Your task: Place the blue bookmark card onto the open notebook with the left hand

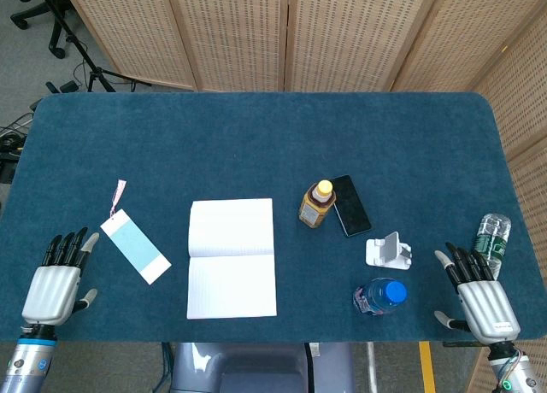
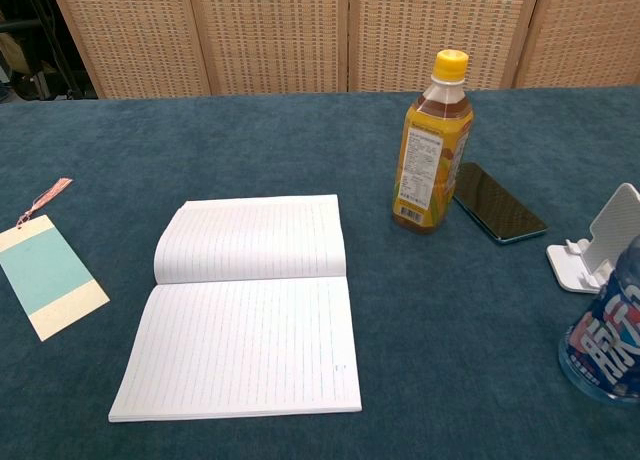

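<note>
Thin, light and lying flat at left of frame, the blue bookmark card (image 1: pixel 136 247) likely needs an edge pinch from the empty, spread left hand (image 1: pixel 56 282).

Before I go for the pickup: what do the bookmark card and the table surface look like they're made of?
Bookmark card: looks like thin matte card, lying flat, pale blue panel with cream ends and a pink tassel cord. Table: covered in dark teal fabric, apparently short-pile felt or carpet; fuzzy texture, no glare. A flat card on pile may be hard to get under.
</note>
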You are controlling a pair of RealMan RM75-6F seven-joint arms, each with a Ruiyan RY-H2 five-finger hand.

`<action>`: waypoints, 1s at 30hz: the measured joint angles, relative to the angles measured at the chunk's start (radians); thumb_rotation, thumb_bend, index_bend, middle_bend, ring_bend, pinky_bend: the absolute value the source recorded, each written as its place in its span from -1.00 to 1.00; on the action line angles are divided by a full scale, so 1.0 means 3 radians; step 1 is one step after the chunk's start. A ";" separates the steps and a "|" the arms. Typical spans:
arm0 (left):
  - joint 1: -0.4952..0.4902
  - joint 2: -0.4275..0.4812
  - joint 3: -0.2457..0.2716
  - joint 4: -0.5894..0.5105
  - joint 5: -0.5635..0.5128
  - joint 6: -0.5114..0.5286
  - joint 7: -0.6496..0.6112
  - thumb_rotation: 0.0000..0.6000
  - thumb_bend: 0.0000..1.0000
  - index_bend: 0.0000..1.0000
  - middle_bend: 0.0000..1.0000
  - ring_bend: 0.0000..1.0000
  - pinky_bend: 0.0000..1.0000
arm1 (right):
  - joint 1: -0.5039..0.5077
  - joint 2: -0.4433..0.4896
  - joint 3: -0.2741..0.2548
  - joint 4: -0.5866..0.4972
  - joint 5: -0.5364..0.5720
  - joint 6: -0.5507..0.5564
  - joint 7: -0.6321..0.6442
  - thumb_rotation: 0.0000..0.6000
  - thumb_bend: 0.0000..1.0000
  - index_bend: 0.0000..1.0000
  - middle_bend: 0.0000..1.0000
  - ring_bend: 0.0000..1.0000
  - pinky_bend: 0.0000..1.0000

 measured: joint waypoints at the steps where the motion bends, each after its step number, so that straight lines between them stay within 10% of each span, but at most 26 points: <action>1: -0.0002 0.0000 0.0000 0.0001 0.0000 -0.0003 -0.0003 1.00 -0.61 -1.00 -1.00 -1.00 -1.00 | 0.0000 0.0000 0.0001 -0.0001 0.0003 0.0000 -0.0001 1.00 -1.00 -1.00 -1.00 -1.00 -1.00; 30: -0.0298 0.0392 -0.0049 -0.0022 0.0195 -0.0360 -0.0555 1.00 -0.64 -1.00 -1.00 -1.00 -1.00 | -0.0006 -0.0015 0.0035 -0.0002 0.0061 0.0012 -0.0032 1.00 -1.00 -1.00 -1.00 -1.00 -1.00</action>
